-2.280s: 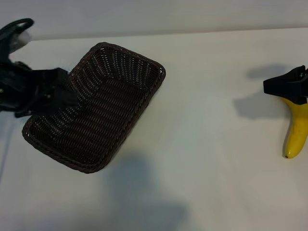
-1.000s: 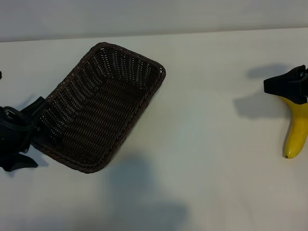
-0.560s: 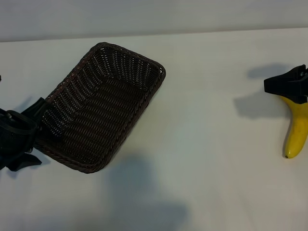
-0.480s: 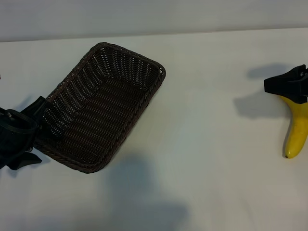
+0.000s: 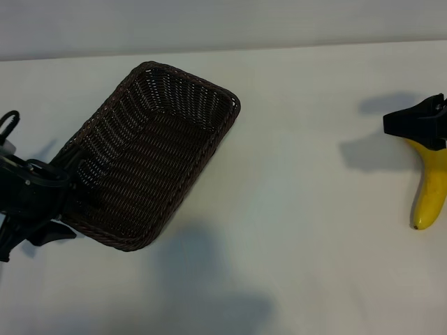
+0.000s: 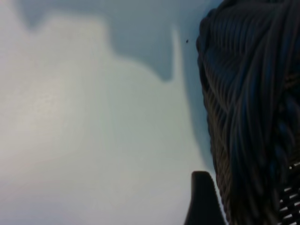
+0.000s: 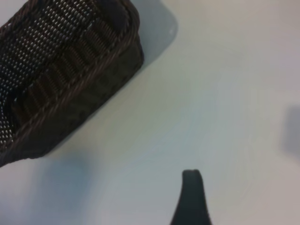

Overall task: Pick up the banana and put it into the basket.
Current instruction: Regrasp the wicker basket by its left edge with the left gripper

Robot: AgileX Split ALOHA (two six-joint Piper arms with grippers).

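Note:
The dark-brown woven basket [image 5: 155,155] lies empty and slanted at the table's centre-left. At the far right edge lies the yellow banana [image 5: 429,192] with its upper end hidden under my right gripper [image 5: 419,124]. That gripper hovers open and holds nothing; the right wrist view shows one fingertip [image 7: 191,194] over bare table and the basket [image 7: 65,79] farther off. My left gripper [image 5: 61,199] is open at the basket's lower-left corner. One of its fingers [image 6: 202,199] stands just outside the wicker wall [image 6: 253,117].
The white table [image 5: 307,230] stretches between the basket and the banana. Arm shadows fall below the basket and left of the right gripper. A black cable loop [image 5: 8,118] shows at the left edge.
My left gripper has come down, closer against the basket's lower-left corner. The basket, the banana and the right gripper have not moved.

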